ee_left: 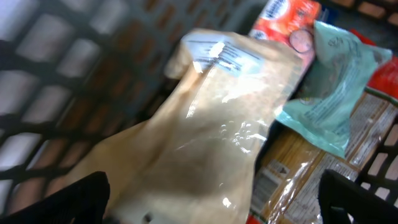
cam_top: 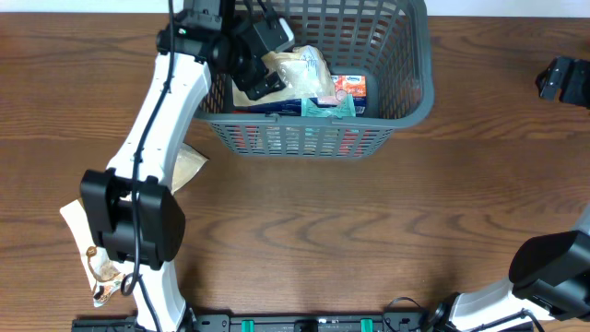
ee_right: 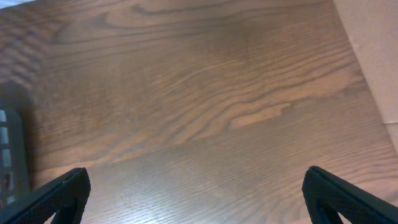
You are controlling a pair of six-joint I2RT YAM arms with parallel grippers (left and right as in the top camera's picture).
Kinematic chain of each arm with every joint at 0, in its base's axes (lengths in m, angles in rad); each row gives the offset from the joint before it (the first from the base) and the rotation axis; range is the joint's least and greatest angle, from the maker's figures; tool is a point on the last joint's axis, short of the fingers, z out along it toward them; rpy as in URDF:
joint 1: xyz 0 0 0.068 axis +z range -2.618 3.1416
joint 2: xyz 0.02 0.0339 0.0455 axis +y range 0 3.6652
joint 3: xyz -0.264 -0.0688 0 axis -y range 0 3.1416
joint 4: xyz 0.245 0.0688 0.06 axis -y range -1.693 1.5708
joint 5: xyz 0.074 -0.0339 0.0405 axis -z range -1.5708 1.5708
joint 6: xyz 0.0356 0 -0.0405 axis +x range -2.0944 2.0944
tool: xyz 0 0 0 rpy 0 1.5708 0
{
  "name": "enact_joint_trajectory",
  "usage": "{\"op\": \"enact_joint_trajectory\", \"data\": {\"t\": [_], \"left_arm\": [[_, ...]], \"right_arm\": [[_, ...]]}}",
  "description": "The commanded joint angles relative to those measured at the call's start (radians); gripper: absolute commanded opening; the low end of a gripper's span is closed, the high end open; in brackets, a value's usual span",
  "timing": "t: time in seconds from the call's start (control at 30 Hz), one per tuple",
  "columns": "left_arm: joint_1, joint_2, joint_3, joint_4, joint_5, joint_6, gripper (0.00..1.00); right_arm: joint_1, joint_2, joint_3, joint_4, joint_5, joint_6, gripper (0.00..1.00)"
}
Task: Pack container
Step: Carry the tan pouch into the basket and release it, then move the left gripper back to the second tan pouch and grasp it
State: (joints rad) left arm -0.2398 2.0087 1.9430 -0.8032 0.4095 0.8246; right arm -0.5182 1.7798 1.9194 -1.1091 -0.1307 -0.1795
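While the dark grey container sits at the far middle of the wooden worktop, we see the left pincer spread wide inside it, over a tan pouch, gripping nothing. The right pincer hangs equally wide above the worktop, well apart.

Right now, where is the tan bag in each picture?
Overhead: the tan bag lies in the basket, top middle.
Left wrist: it fills the middle.
Right wrist: not in it.
Shared landmark: the basket's slotted wall, at the left edge in the right wrist view.
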Motion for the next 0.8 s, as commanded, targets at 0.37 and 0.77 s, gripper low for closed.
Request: {"op": "enact_joint_trajectory", "data": {"t": [0.37,0.77], "left_arm": [[0.114,-0.429,0.140,-0.182,-0.437,-0.440,0.99],[0.377,-0.489,-0.019,-0.611,-0.447,-0.514,0.99]], "right_arm": [[-0.004,0.002,-0.004,-0.002,-0.108,-0.012,0.99],[-0.003,0.002,-0.004,-0.006,-0.110,-0.012,0.99]]}}
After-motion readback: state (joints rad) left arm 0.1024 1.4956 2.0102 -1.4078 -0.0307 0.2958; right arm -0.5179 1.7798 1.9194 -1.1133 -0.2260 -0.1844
